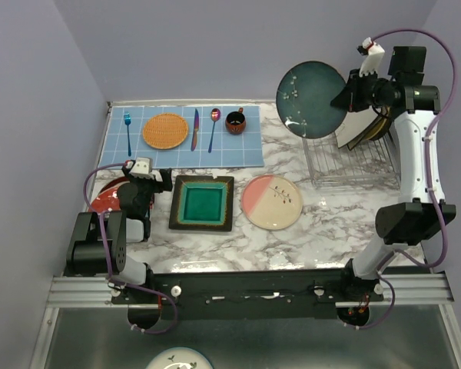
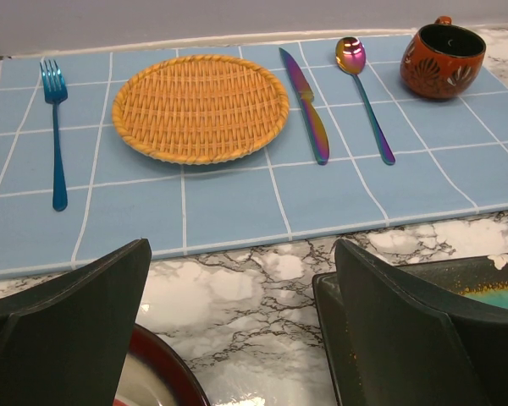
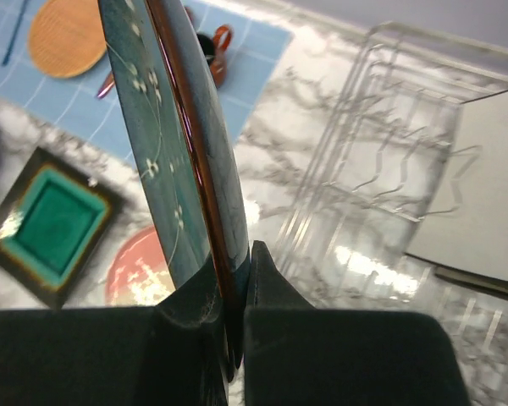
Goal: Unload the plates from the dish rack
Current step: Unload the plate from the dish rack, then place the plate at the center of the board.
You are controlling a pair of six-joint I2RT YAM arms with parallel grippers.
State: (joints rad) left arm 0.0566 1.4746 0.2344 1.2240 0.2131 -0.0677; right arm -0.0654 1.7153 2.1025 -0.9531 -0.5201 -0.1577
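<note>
Right gripper (image 3: 235, 283) clamped on teal plate (image 3: 144, 127), its red-brown edge only in wrist view; left gripper (image 2: 241, 283) wide apart

The black left arm (image 1: 107, 238) sits folded low at the near left, its left gripper (image 2: 241, 254) spread wide. The white-and-black right arm (image 1: 424, 157) reaches high at the far right. Its right gripper (image 3: 237, 288) is pinched on the rim of a dark teal round plate (image 3: 152, 127).

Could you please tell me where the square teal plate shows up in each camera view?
Top external: the square teal plate lies near the centre of the picture.
Left wrist: only its corner shows, at the lower right edge.
Right wrist: it is at the lower left.
Shared landmark: the orange woven mat, above the plate in every picture.
</note>
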